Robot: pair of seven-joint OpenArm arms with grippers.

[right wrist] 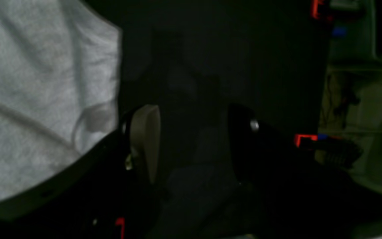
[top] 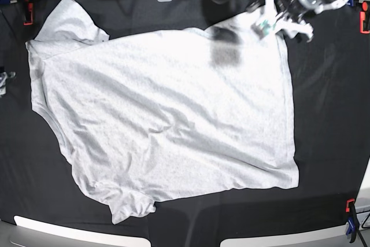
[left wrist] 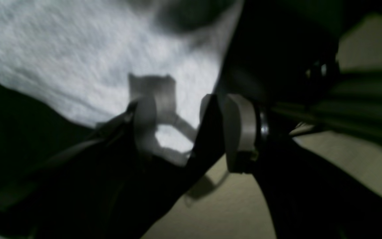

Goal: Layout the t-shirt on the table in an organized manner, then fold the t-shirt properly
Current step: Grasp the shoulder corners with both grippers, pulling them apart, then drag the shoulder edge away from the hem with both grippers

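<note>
On the black cloth-covered bench [top: 329,114] the pale grey cotton t-shirt [top: 167,120] lies spread but wrinkled and unfolded, while both the left tool [left wrist: 181,126] and right tool [right wrist: 194,142] hang released, grasping nothing.

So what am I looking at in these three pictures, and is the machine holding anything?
It is a two-armed robot meant to lay out and fold clothing. One picture looks down from above: a light grey t-shirt lies spread, still wrinkled, on a black table, with one arm near its top right corner. The other two come from cameras on the wrists. The left tool hangs open at the shirt's edge; the right tool is open over bare black cloth beside the shirt. Neither holds anything.
</note>
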